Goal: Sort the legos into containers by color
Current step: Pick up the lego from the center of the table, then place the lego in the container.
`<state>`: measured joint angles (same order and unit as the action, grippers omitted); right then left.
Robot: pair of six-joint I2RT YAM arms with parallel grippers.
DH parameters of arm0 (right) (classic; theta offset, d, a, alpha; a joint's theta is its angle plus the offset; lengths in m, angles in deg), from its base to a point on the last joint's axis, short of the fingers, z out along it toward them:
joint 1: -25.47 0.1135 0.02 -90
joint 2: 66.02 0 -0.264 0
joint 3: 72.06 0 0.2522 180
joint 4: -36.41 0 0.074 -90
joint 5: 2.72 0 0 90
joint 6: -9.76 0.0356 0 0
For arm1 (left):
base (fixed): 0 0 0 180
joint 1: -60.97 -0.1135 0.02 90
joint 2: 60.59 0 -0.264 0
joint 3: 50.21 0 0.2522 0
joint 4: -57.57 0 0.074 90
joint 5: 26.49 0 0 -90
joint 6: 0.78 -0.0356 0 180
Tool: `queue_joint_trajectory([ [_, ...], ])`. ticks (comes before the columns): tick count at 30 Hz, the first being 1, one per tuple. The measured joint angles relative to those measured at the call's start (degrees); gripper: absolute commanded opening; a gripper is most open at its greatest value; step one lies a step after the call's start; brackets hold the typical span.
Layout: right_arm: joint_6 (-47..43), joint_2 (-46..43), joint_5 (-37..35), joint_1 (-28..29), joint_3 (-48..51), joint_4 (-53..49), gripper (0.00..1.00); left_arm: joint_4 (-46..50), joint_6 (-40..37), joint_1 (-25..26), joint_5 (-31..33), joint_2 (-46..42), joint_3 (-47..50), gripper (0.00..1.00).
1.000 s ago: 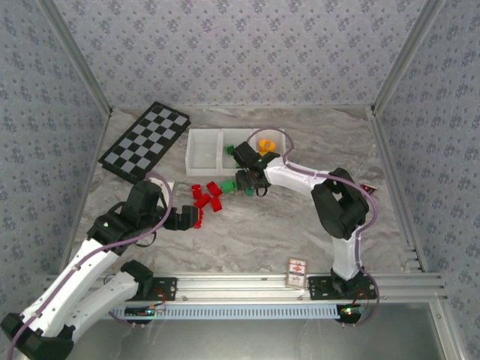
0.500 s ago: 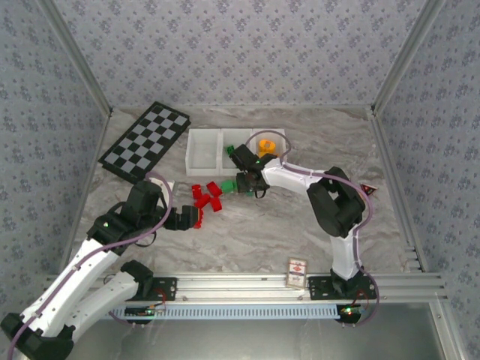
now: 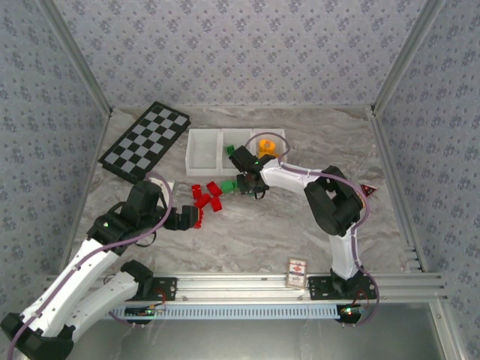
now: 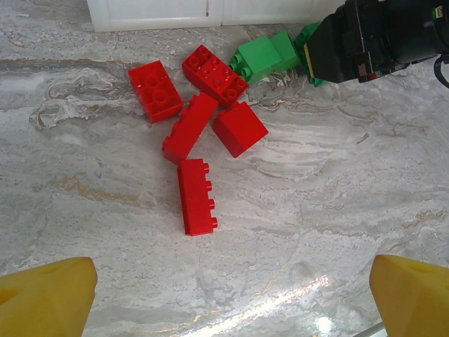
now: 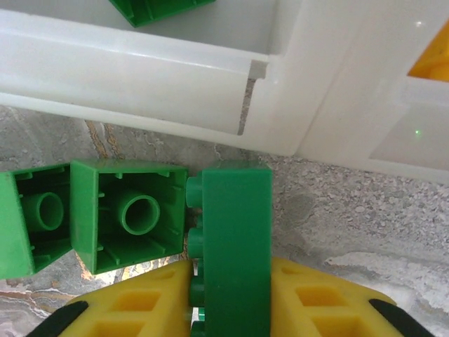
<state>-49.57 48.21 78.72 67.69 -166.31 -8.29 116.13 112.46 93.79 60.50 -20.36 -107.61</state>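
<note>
So the right pincer (image 5: 228,295) is clamped on a green brick (image 5: 235,232). The yellow fingers (image 5: 140,305) squeeze it from both sides, and it sits on edge with its studs poking sideways. Right against that studded side lies a second green brick (image 5: 130,214), hollow side up, and a third green one (image 5: 28,217) is just past it. I can't tell if the studs actually touch the neighbour.

The tray (image 5: 295,77) is just ahead of the fingertips. The bin straight in front already holds a green piece (image 5: 151,8), so I'd say that's the target, and the bin next door has the orange stuff (image 5: 431,63).

My take on doing this bit cleanly:
- Lift straight up first so the studs don't drag the neighbour along.
- Clear the white wall before moving forward, since it's close.
- Let go low over the green bin, well away from the divider.

The grip looks fairly centred, so it shouldn't twist.

Meanwhile the left pincer (image 4: 228,288) hangs spread wide and holds nothing, with the red bricks (image 4: 203,133) lying on the table ahead of its tips.
</note>
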Motion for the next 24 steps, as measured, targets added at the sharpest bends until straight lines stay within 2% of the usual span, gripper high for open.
queue_joint_trajectory([
  [13, -1.42, -3.98, 0.39, 1.46, -1.27, -1.51, 0.26, 0.0, 0.0, 0.0, 0.0, 0.0, 0.0, 1.0],
  [19, -2.64, -5.88, 1.05, 1.68, -7.52, -2.27, 0.27, 0.0, 0.0, -0.02, 0.0, 0.0, 0.0, 1.0],
  [24, -3.96, -3.85, 3.02, 0.39, -15.67, -4.09, 0.28, 0.0, 0.0, -0.02, 0.0, 0.0, 0.0, 1.0],
])
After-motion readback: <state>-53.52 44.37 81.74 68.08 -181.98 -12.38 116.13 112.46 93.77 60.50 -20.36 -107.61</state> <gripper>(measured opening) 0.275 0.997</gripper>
